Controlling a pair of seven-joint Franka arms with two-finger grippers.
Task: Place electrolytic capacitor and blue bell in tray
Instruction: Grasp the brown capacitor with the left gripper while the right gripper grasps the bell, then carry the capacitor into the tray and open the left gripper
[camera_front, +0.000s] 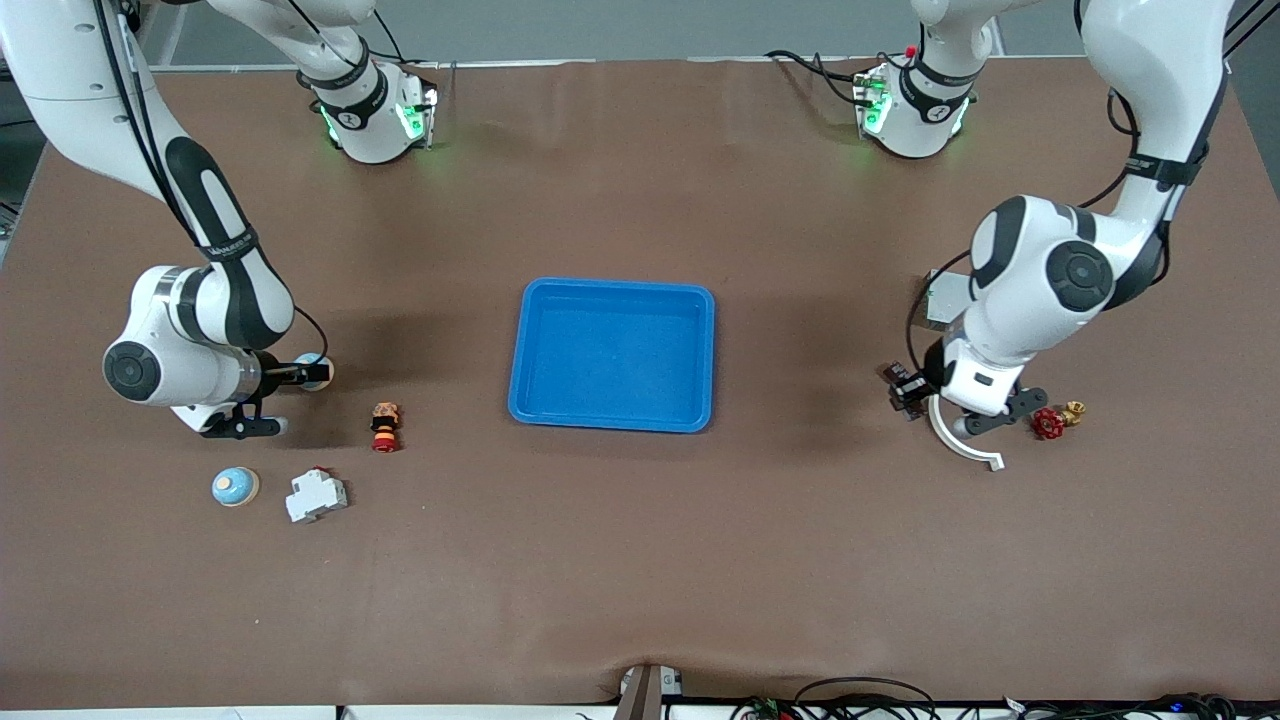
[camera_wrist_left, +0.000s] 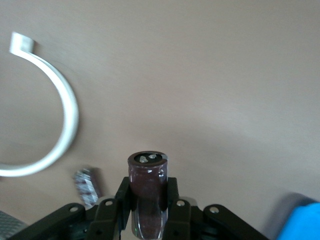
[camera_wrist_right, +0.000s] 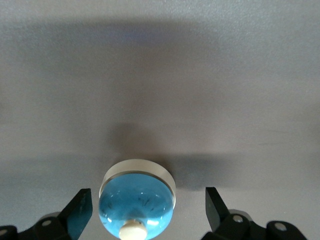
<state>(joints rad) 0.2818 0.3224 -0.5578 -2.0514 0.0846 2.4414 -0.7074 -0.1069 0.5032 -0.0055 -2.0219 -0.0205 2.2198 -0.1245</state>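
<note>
Toward the tabletop's right-arm end, the right gripper spreads wide around the smooth, probably slippery blue bell, while the left gripper clamps the stiff, light electrolytic capacitor off the empty tray.

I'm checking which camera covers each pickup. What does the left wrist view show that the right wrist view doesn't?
Only the left wrist view shows the left pincer shut on the electrolytic capacitor, with a white curved strip and a small dark component lying on the table, and a corner of the blue tray.

Only the right wrist view shows the right pincer open, its fingers either side of a blue bell, apart from it.

Both show the brown table surface.
</note>
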